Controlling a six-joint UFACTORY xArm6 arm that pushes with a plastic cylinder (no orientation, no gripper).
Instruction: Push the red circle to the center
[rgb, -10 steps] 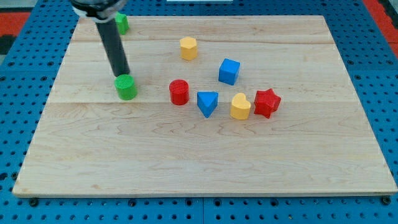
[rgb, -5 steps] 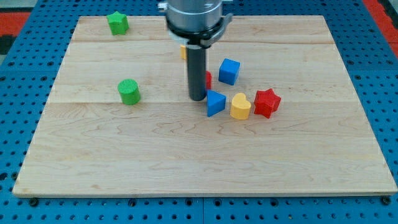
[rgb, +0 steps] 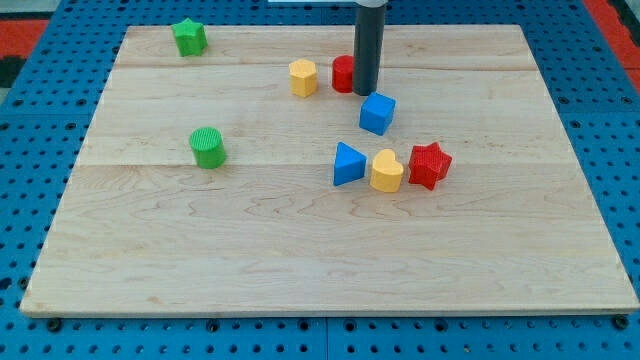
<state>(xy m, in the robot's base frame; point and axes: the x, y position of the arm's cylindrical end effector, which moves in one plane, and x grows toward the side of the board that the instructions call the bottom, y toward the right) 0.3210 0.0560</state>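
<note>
The red circle (rgb: 343, 73) sits on the wooden board (rgb: 320, 250) near the view's top, right of the yellow hexagon (rgb: 302, 77). It is partly hidden behind my rod. My tip (rgb: 364, 93) touches the board at the red circle's right side, just above the blue cube (rgb: 377, 113). The rod runs straight up out of the view.
A blue triangle (rgb: 347, 164), a yellow heart (rgb: 386, 171) and a red star (rgb: 429, 165) stand in a row right of the board's middle. A green circle (rgb: 208, 147) is at the left. A green star (rgb: 188, 37) is at the top left corner.
My tip moved from the green circle across to the right and then up. The red circle was pushed from beside the blue triangle up toward the view's top, next to the yellow hexagon.
</note>
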